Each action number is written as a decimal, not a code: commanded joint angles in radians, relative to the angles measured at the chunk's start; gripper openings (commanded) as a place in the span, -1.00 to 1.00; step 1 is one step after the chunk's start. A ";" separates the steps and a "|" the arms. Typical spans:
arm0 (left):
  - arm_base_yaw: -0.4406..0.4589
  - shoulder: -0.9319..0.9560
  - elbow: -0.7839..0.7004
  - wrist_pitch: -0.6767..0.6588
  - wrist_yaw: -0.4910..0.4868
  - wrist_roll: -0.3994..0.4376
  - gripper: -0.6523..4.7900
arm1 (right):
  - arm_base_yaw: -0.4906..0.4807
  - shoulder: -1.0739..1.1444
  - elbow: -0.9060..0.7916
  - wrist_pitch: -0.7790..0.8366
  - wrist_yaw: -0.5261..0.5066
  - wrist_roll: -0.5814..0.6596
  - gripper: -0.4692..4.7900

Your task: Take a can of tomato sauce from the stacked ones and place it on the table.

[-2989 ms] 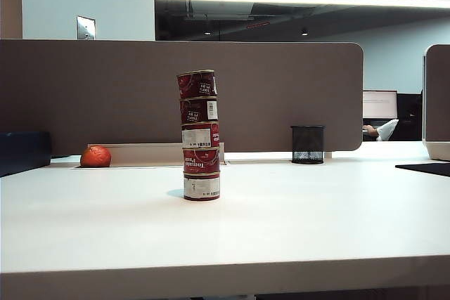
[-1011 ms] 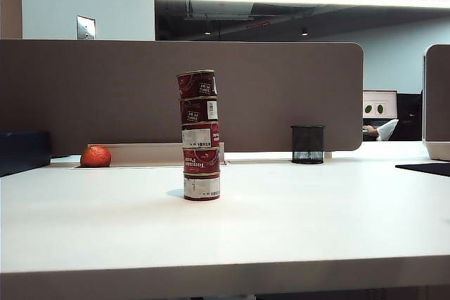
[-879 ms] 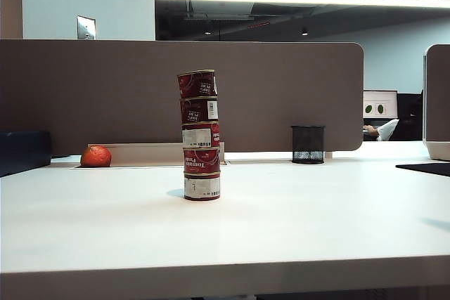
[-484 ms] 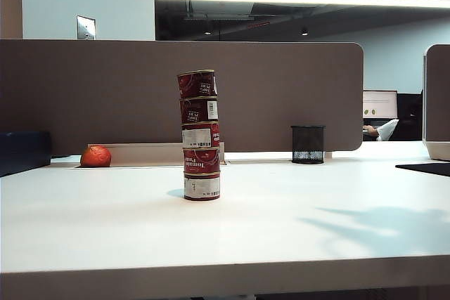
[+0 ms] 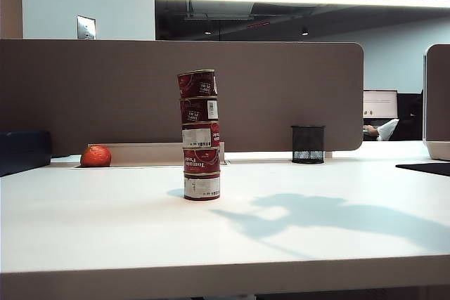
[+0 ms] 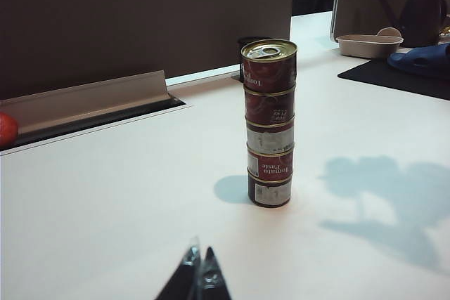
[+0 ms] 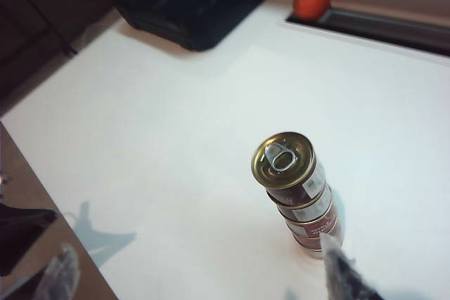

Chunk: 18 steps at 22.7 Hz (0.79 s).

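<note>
Exterior view: the top can (image 5: 197, 83) crowns the stack (image 5: 200, 135) on the white tabletop (image 5: 105, 223); likely stiff, slick tin, best pinched across its sides.

Left wrist view: left pincer (image 6: 200, 272) pressed together, well short of the stack.

Right wrist view: right pincer (image 7: 204, 272) spread wide above the stack, empty.

the stacked ones (image 5: 200, 135) stood as a five-high column of short dark-red tins with gold rims, upright on the white worktop (image 5: 105, 230). the can of tomato sauce (image 5: 197, 83) sat on top, slightly offset from the tin beneath, its pull-tab lid (image 7: 283, 158) facing up and untouched.
</note>
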 commanded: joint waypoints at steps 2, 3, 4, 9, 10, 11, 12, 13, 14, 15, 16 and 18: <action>0.001 0.001 0.003 0.013 0.004 -0.022 -0.78 | 0.016 0.060 0.004 0.058 0.027 0.000 1.00; 0.001 0.001 0.003 0.013 0.004 -0.022 -0.78 | 0.020 0.075 0.004 0.072 0.027 0.000 1.00; 0.001 0.001 0.003 0.013 0.004 -0.022 -0.78 | 0.031 0.093 0.004 0.087 0.042 0.000 1.00; 0.001 0.001 0.003 0.013 0.004 -0.022 -0.78 | 0.047 0.138 0.005 0.167 0.055 0.000 1.00; 0.001 0.001 0.003 0.013 0.004 -0.022 -0.78 | 0.053 0.150 0.005 0.184 0.060 0.000 1.00; 0.001 0.001 0.003 0.013 0.004 -0.022 -0.78 | 0.060 0.161 0.005 0.201 0.066 -0.001 1.00; 0.001 0.001 0.003 0.013 0.004 -0.022 -0.78 | 0.064 0.172 0.006 0.213 0.073 0.000 1.00; 0.001 0.001 0.003 0.013 0.004 -0.023 -0.78 | 0.064 0.181 0.006 0.223 0.073 0.000 1.00; 0.001 0.001 0.003 0.013 0.004 -0.023 -0.78 | 0.065 0.195 0.006 0.235 0.072 0.000 1.00; 0.001 0.001 0.003 0.013 0.004 -0.022 -0.78 | 0.068 0.204 0.006 0.242 0.073 0.000 1.00; 0.001 0.001 0.003 0.013 0.003 -0.022 -0.78 | 0.074 0.218 0.006 0.252 0.077 -0.001 1.00; 0.001 0.001 0.003 0.013 0.005 -0.023 -0.78 | 0.084 0.256 0.017 0.257 0.115 -0.010 1.00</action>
